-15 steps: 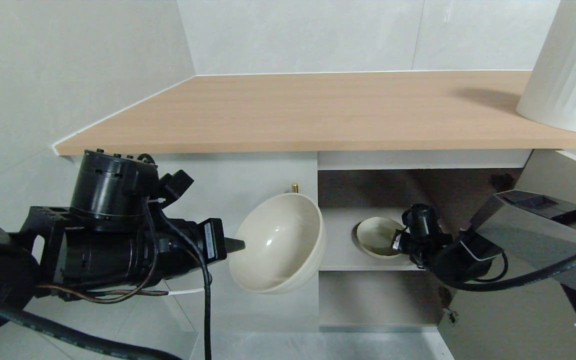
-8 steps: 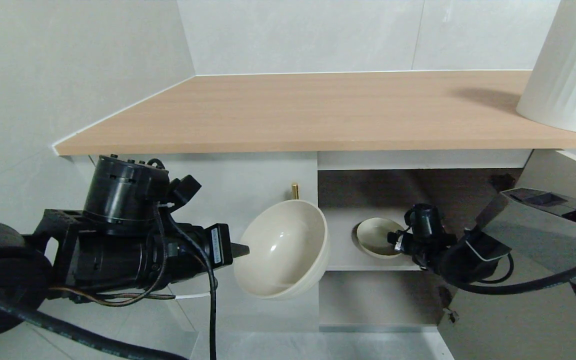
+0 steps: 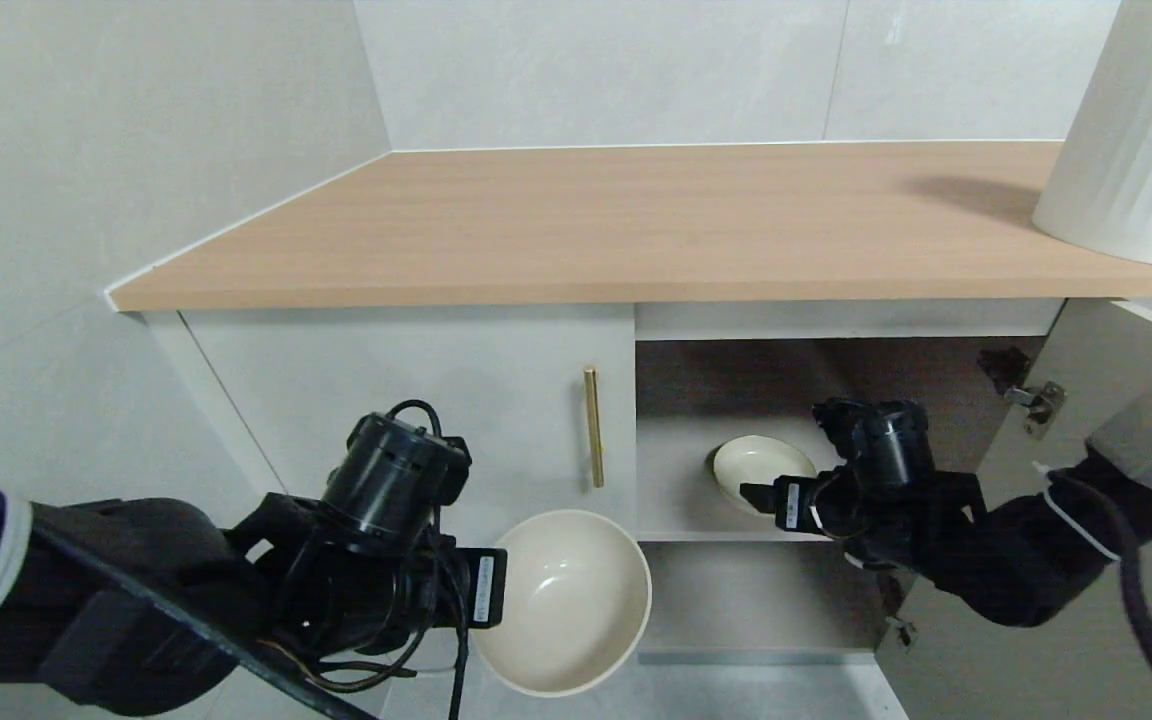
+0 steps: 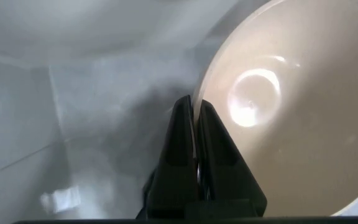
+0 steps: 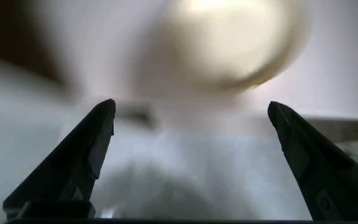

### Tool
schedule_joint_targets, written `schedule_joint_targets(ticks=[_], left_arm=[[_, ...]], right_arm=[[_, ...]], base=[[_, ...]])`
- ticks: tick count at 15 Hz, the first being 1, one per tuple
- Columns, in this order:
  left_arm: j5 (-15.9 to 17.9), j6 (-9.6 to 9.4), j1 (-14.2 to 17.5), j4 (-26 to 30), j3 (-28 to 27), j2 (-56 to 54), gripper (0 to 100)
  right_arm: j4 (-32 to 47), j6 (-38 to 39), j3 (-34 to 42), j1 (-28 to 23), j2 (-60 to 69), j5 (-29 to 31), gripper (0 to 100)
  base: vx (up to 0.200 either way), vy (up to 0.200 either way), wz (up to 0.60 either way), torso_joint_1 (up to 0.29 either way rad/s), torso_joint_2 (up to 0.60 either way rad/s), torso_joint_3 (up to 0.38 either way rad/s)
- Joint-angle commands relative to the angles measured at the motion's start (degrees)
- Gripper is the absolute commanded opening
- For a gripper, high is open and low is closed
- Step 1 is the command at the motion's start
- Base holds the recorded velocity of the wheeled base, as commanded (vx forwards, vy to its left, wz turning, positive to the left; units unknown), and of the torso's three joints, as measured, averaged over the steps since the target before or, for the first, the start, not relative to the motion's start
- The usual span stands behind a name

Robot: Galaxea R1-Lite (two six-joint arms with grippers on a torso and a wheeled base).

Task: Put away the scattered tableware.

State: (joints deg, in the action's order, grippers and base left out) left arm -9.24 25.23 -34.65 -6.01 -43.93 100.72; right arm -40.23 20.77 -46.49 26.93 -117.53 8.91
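in left gripper, bowl by rim

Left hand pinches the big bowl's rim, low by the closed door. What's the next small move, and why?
Probably slide the left hand rightward, carrying the big bowl into the cabinet's lower compartment. The bowl hangs before the closed door, level with that compartment, while the upper shelf holds a small bowl with the open right hand before it.

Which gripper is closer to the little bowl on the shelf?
Right. The right gripper is open just before the little bowl; the left gripper is lower, pinching the big bowl.
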Motion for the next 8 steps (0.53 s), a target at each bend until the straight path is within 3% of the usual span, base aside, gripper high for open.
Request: schedule_joint_targets(ticks=[1,4,8], left_arm=[[-0.3,-0.27,-1.7,0.1,1.2,3.8,0],[-0.3,-2.12,-2.4,0.1,1.2,5.1,0],[-0.5,-2.12,-4.5,-0.2,0.8,8.9,0]], right_arm=[[0.0,-2.4,6.0,5.5,9.5,-3.3,100],[0.0,-2.4,7.5,10.7,11.5,-3.4,100],[0.0,-2.5,8.3,13.6,10.8,-3.4,100]], base=[[0.000,0.000,0.00,0.000,0.00,0.000],[0.000,0.000,0.00,0.000,0.00,0.000],[0.000,0.000,0.00,0.000,0.00,0.000]])
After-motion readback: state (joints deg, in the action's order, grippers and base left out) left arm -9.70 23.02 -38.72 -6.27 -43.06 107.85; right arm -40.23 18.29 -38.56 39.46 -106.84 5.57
